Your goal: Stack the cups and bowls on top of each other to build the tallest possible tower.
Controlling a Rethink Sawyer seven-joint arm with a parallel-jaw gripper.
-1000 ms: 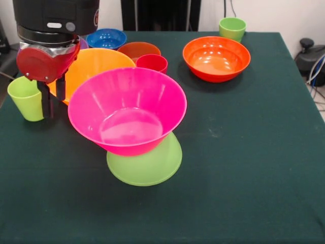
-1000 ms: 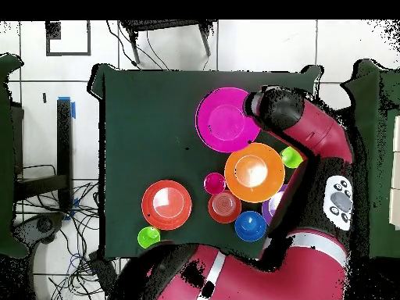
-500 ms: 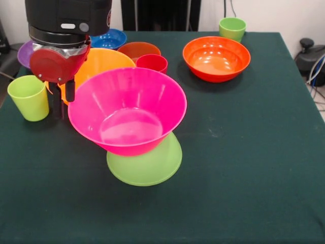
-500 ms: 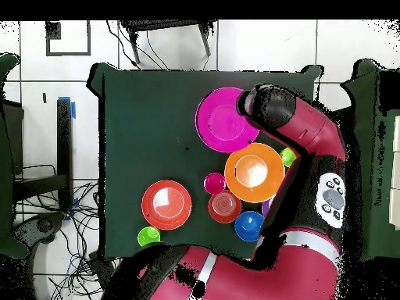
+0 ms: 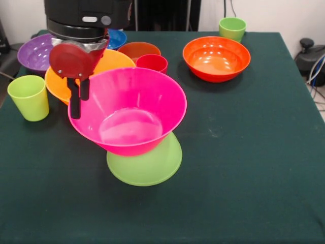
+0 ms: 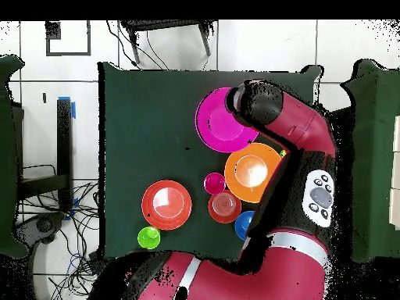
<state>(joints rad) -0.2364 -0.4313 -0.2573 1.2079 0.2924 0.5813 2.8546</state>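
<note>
**Inspector:** Report the claw first.

**Assistant:** The claw (image 5: 78,99) hangs at the pink bowl's (image 5: 129,109) rim, on the side toward the green cup (image 5: 29,97). Its two dark fingers (image 5: 75,101) are spread apart with nothing between them; it is fully open and empty. Whether a finger touches the rim, I cannot tell.

**Inspector:** The tower?

**Assistant:** Directly beside the claw. The pink bowl sits upright and slightly tilted on the lime green bowl (image 5: 144,162), which is turned rim-down on the table (image 5: 244,168). The pink bowl is empty.

**Inspector:** Clearances around the claw.

**Assistant:** Tight. The yellow-orange bowl (image 5: 104,63) lies just behind the claw, the purple bowl (image 5: 35,52) beyond it, and the green cup stands near on the outer side, close to the table edge. The red-pink cup (image 5: 152,63), dark orange bowl (image 5: 138,50) and blue bowl (image 5: 118,37) cluster behind the tower. Open cloth lies in front of the claw and past the tower's far side.

**Inspector:** Remaining items and the room?

**Assistant:** The orange bowl (image 5: 216,58) and second green cup (image 5: 232,28) stand well apart, across the table. The surface is dark green cloth. From overhead, the arm (image 6: 301,148) crosses above the yellow-orange bowl; white floor tiles (image 6: 156,47) and cables (image 6: 78,211) surround the table.
</note>
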